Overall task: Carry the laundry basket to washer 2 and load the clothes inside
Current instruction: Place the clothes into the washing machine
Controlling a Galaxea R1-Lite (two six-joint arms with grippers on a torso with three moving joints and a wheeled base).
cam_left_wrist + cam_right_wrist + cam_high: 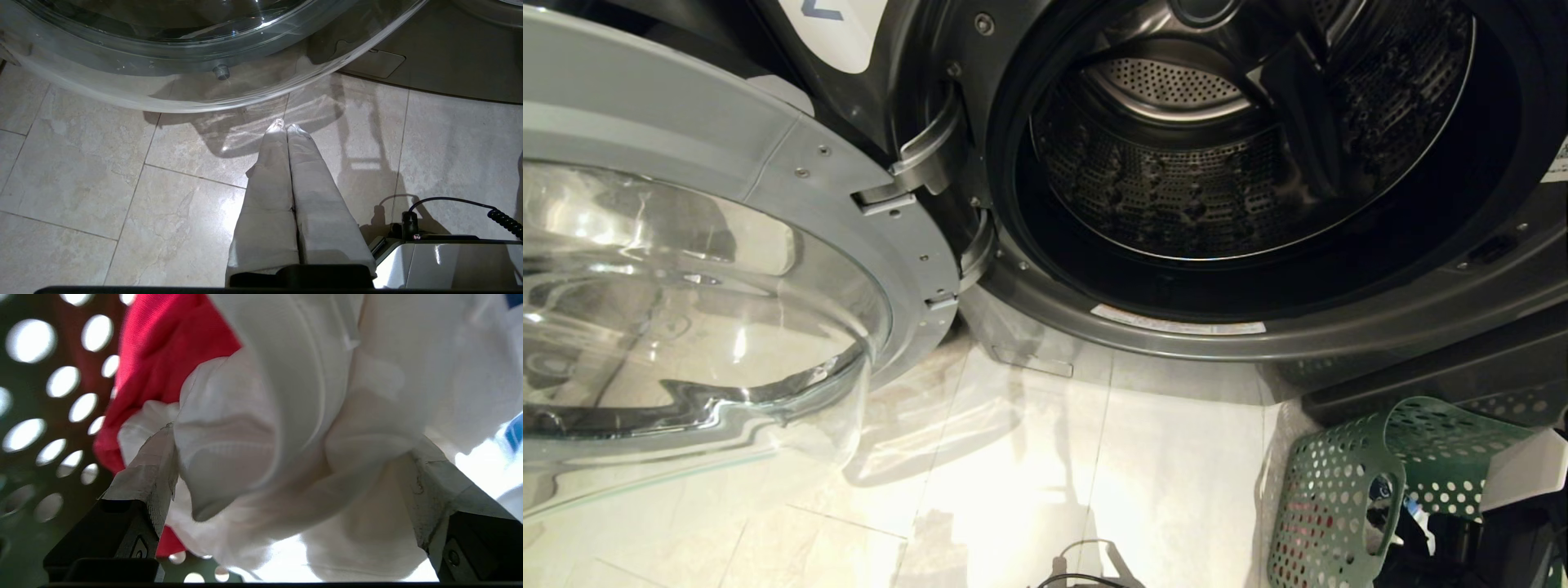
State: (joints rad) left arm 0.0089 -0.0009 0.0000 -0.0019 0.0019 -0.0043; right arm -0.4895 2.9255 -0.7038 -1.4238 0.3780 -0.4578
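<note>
Pale floor tiles [1029,490] and a coiled black cable [504,220].

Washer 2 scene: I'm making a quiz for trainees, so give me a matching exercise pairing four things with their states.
Things:
1. washer door
2. drum
3. left pincer
4. right pincer

States:
A. shut, over the floor tiles
B. open, around white cloth in the basket
C. swung open
D. empty

Pairs: 1-C, 2-D, 3-A, 4-B
</note>
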